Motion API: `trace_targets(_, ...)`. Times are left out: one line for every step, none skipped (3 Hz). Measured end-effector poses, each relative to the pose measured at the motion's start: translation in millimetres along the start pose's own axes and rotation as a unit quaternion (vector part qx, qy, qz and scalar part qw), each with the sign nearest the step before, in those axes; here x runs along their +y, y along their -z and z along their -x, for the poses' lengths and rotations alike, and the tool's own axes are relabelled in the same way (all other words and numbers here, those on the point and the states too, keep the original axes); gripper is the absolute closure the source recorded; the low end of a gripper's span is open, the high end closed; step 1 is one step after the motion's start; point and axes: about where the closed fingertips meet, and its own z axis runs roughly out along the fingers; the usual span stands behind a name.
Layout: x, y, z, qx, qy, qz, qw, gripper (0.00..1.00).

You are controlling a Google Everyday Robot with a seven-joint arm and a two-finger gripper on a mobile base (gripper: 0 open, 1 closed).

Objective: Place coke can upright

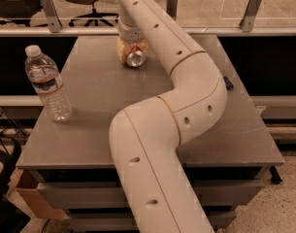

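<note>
Gripper: the gripper (132, 52) is at the far middle of the table (99, 96), with its pale fingers (122, 48) clamped on the coke can (135, 58).
Coke can: in the grip, low by the tabletop, and tilted so that a silver end faces the camera. Whether it touches the surface is unclear.
Done: the can is grasped.
Left: by my reading, turn it onto its base, set it down, and let go.
Nearby: the water bottle (48, 84) stands upright, well apart at the left.

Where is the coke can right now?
In the camera view, the coke can is gripped in the robot's hand at the far middle of the table, silver end facing us, right of the water bottle.
</note>
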Motion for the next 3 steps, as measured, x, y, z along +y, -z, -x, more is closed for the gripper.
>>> trace_targets(1.0, -4.3, 5.5, -0.008, 0.0, 0.001, 1.0, 1.0)
trace_targets(1.0, -3.3, 5.5, -0.009, 0.0, 0.001, 1.0, 1.0)
trace_targets(-0.1, -1.9, 6.7, -0.011, 0.0, -0.003, 0.9999, 1.0)
